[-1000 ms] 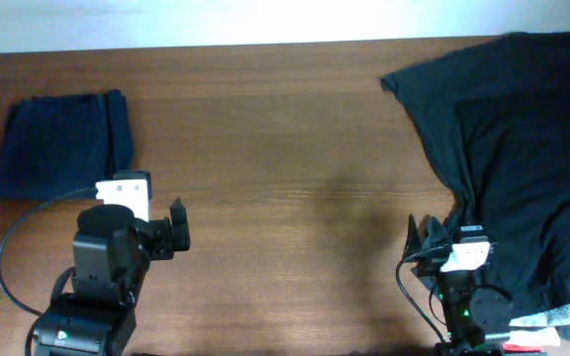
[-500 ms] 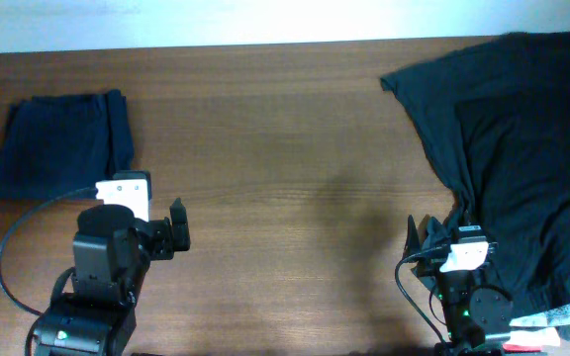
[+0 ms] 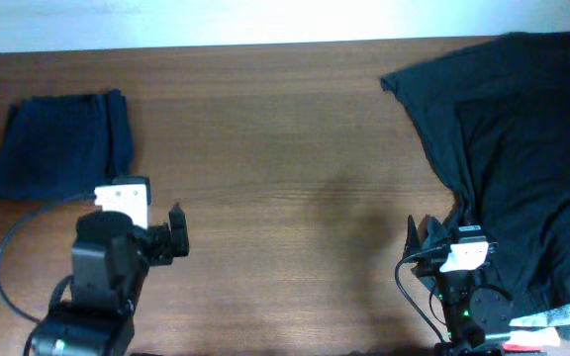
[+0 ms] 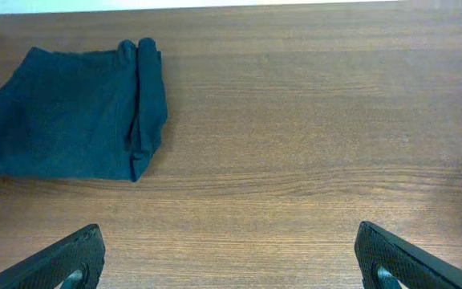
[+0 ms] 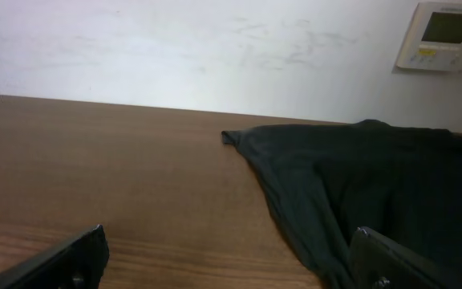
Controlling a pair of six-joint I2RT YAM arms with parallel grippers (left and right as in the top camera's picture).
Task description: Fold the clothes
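Note:
The navy blue trouser-like piece lies folded at the far left of the table; the left wrist view shows it ahead and to the left. The charcoal-black T-shirt lies spread and rumpled at the far right, and it also shows in the right wrist view. My left gripper is open and empty over bare wood, in front of the navy piece and apart from it. My right gripper is open at the shirt's near left edge, and its right finger is well above the fabric.
The wooden table lies bare between the two garments. A pale cloth edge shows under the shirt at the front right. A black cable loops beside the left arm. A wall panel hangs behind the table.
My left arm has drawn back slightly toward the table's front edge. The right arm and both garments have not moved.

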